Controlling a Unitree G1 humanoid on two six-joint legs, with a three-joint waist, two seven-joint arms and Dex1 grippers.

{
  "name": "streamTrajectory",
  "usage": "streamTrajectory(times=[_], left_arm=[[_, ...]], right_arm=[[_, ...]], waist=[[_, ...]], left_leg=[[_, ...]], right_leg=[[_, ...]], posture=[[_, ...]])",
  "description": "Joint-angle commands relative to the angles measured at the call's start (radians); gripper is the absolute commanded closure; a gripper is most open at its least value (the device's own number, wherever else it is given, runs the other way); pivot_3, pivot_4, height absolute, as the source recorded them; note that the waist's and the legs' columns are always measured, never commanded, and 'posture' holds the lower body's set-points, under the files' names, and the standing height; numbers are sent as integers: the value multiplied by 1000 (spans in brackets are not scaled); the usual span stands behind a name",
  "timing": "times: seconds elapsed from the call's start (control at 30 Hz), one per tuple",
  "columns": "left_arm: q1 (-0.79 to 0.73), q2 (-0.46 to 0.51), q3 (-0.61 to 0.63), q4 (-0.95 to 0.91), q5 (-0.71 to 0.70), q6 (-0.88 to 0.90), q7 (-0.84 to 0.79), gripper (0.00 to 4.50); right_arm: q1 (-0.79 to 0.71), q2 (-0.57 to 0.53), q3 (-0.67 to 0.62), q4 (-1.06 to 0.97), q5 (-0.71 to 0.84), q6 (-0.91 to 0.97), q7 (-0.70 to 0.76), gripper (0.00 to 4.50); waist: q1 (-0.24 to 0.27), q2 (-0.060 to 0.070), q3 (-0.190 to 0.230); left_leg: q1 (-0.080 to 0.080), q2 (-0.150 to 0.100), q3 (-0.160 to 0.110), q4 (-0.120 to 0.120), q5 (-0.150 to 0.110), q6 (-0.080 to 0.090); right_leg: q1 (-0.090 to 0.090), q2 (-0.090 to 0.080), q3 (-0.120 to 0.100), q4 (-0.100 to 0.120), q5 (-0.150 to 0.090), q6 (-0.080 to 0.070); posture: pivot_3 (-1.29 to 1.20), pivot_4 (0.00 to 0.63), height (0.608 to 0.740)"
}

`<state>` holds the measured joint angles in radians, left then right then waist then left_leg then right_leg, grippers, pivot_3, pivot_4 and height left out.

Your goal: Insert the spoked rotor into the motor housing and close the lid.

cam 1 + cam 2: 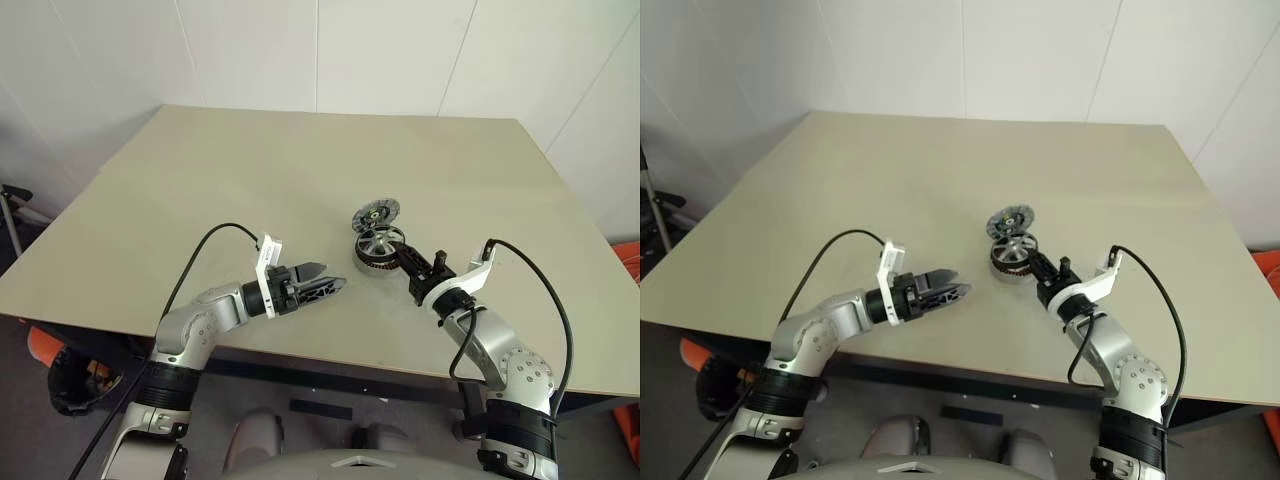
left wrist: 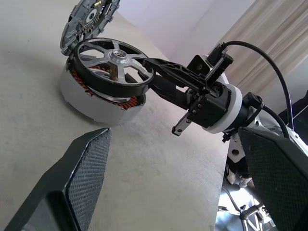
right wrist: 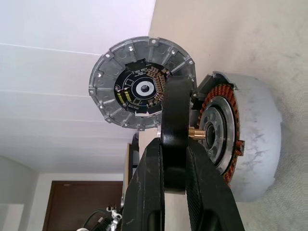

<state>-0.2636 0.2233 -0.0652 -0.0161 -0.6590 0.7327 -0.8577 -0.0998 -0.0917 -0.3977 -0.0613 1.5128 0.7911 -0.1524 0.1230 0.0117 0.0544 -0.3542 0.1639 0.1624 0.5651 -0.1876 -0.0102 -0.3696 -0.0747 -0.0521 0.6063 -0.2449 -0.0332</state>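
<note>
Left gripper (image 1: 318, 279): hovers over the near part of the tabletop (image 1: 300, 170), fingers spread wide and holding nothing, pointing toward the motor parts on its right.
Motor housing (image 2: 96, 103): sits on the tabletop right of centre, pale grey cup with copper-brown windings showing inside its rim.
Lid (image 3: 142, 89): stands swung open on the far side of the housing, joined at the rim, its inner face with dark board turned to the robot.
Spoked rotor (image 2: 114, 65): tilted over the housing's mouth, its brass shaft at the housing's centre; not fully seated.
Right gripper (image 3: 174, 159): fingers pinch the rotor's dark rim from the near side.
</note>
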Motion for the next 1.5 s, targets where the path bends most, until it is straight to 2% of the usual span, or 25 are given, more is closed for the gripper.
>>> streamTrajectory(times=[0.03,0.23,0.43,0.67,0.97,1.13,1.23,1.37,1.5], left_arm=[[-23,4,15,-32,-19,2,1,0],[-25,3,14,-29,-19,1,1,0],[-21,3,13,-30,-20,0,-1,0],[-20,2,9,-24,-20,-3,-9,0],[-14,0,8,-16,-17,-11,-19,0],[-15,-1,8,-10,-14,-16,-22,0],[-15,-1,8,-7,-12,-20,-23,0],[-16,-2,8,2,-8,-27,-24,0],[-19,-1,7,7,-7,-31,-24,0]], right_arm=[[-19,-6,1,-18,12,-7,16,3168],[-18,-9,2,-18,10,-5,12,1230],[-8,-29,1,-60,30,6,3,1230],[-9,-101,-4,-132,77,26,-32,1230],[26,-193,20,-144,57,62,-48,1230],[28,-209,33,-148,19,55,-57,1230],[29,-222,53,-166,-29,58,-57,1230],[15,-269,133,-284,-269,-13,-1,1230],[-33,-366,311,-386,-574,-72,82,2133]], waist=[[0,0,0],[-1,-1,0],[0,-1,0],[2,-1,0],[2,-1,0],[1,-1,0],[1,-1,0],[1,-1,0],[1,-1,0]], left_leg=[[0,0,0,0,0,0],[0,0,0,0,0,0],[1,0,0,0,0,0],[-4,0,0,1,0,0],[-6,0,-1,2,0,1],[-6,0,-1,2,0,1],[-6,0,-1,3,0,1],[-7,0,-1,4,0,1],[-9,0,-1,4,0,1]], right_leg=[[0,0,0,0,0,0],[0,0,0,0,0,0],[1,0,0,0,0,0],[-3,0,-1,0,0,0],[-3,0,-1,0,0,1],[-2,0,-1,0,0,1],[-2,0,-1,0,0,1],[-3,0,-1,0,1,1],[-3,0,-2,0,1,2]], posture=[[0,0,740],[0,0,740],[0,0,740],[0,0,740],[0,0,740],[0,0,740],[0,0,740],[0,0,740],[0,0,740]])
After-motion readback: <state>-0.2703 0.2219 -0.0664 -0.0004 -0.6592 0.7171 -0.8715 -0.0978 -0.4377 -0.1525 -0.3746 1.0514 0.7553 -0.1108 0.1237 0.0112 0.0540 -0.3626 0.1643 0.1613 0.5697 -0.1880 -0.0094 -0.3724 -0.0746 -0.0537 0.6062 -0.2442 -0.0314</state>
